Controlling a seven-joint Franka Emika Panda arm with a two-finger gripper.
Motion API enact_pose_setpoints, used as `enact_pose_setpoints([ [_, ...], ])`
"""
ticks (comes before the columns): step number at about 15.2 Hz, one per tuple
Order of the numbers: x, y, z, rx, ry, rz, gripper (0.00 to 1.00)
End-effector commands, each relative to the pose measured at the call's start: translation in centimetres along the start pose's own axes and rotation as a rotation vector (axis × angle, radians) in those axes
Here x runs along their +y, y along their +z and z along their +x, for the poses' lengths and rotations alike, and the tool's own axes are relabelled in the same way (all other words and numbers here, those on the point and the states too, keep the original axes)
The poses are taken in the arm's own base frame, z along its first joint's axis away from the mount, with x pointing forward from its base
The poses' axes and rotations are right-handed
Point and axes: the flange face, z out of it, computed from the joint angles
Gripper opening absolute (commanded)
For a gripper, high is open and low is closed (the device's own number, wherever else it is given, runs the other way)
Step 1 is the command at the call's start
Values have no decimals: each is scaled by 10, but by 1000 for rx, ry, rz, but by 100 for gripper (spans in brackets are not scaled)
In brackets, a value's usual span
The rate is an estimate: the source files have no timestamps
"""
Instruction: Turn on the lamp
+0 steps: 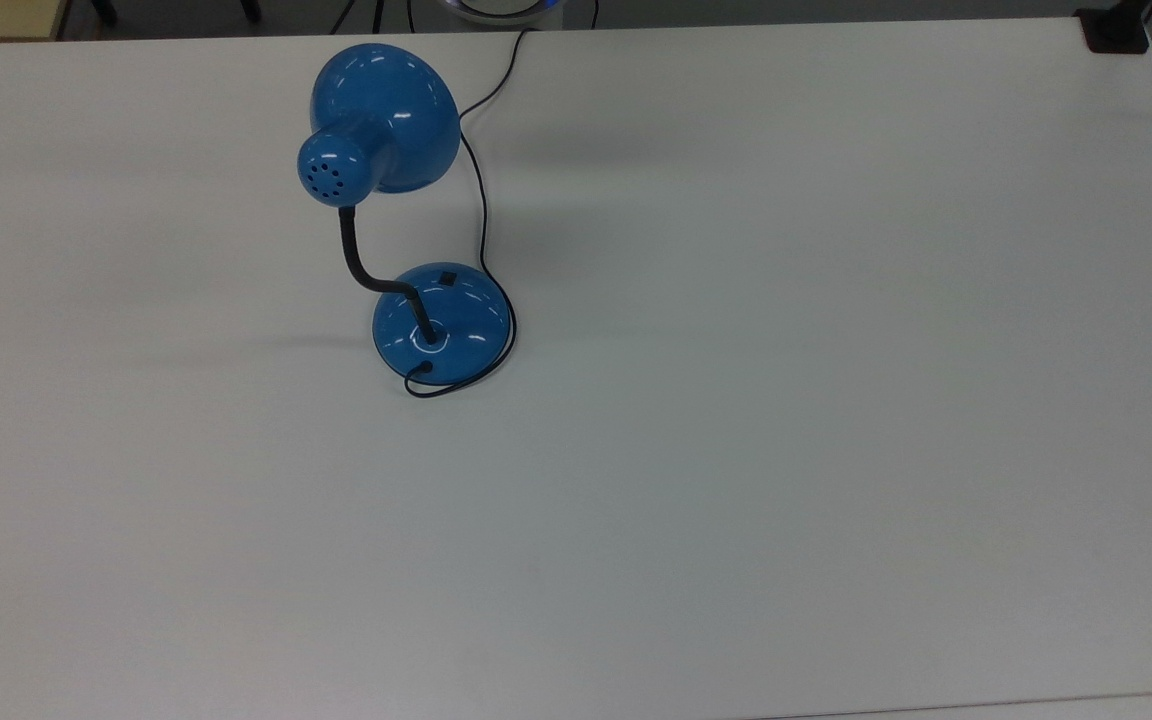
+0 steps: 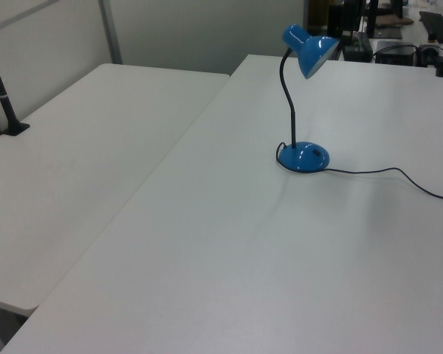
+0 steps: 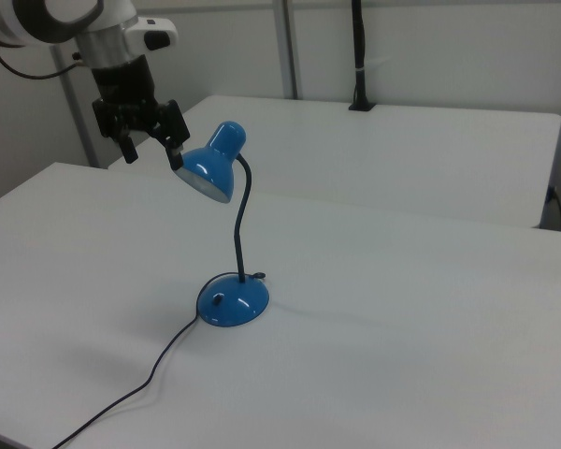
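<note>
While my tool (image 3: 152,140) hangs high at the right view's upper left, its two fingers spread apart and pinching nothing, I count one lamp (image 1: 406,210), one cord (image 1: 481,190) and one small black switch (image 1: 448,279) on the lamp's round base (image 1: 443,322); my arm's white wrist (image 3: 107,23) rises above the tool; one finger sits just beside the rim of the lamp's shade (image 3: 208,168) as the right view shows it, though I cannot tell whether they touch.

Only one lamp stands on the counter (image 1: 736,450), in the top view's upper left part, upright on its blue base, its black gooseneck (image 1: 366,265) curving up to the domed shade with a ring of vent holes in its cap; in the left view it stands toward the far right of the counter; the cord loops round the base's near edge in the top view and runs away to the far edge.

White and plain, the counter is one of two; a second white table (image 2: 81,169) lies alongside, in the left view's left, with a black post (image 2: 4,96) clamped to it; pale walls close the room behind; a black clamp (image 1: 1116,30) sits at the top view's far right corner, well apart from the lamp.
</note>
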Motion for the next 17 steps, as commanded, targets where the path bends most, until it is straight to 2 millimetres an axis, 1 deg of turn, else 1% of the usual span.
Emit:
enact_pose_setpoints([
  [1, -3, -3, 5, 15, 3, 14, 100],
  [7, -4, 1, 7, 9, 3, 14, 100],
  [15, -4, 0, 7, 9, 1, 14, 100],
  [17, 0, -2, 4, 9, -3, 14, 100],
])
